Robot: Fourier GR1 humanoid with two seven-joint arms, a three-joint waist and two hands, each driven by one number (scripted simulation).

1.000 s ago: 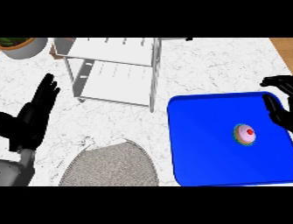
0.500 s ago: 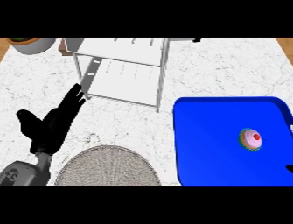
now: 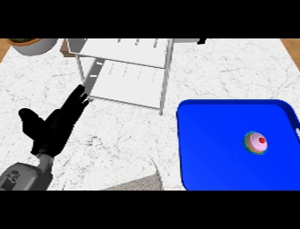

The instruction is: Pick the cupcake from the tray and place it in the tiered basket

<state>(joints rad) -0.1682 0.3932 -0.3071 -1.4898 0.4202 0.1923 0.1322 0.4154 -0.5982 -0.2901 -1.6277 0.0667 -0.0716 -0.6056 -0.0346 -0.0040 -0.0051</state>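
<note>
A small cupcake [image 3: 256,142] with pink frosting and a red dot on top sits on the blue tray [image 3: 218,152], right of its middle. The white wire tiered basket [image 3: 127,71] stands at the back of the marble counter, left of centre. My left hand [image 3: 54,124] is open at the lower left, fingers straight and pointing up toward the basket's front left corner, holding nothing. My right hand does not show in this view.
A potted plant in a pale pot [image 3: 33,44] stands at the back left corner. A grey round mat [image 3: 139,183] peeks in at the bottom edge, left of the tray. Wooden floor shows beyond the counter's side edges.
The right hand has left the view; it hovered over the tray's right side a second ago. The mat has slid mostly off the bottom edge.
</note>
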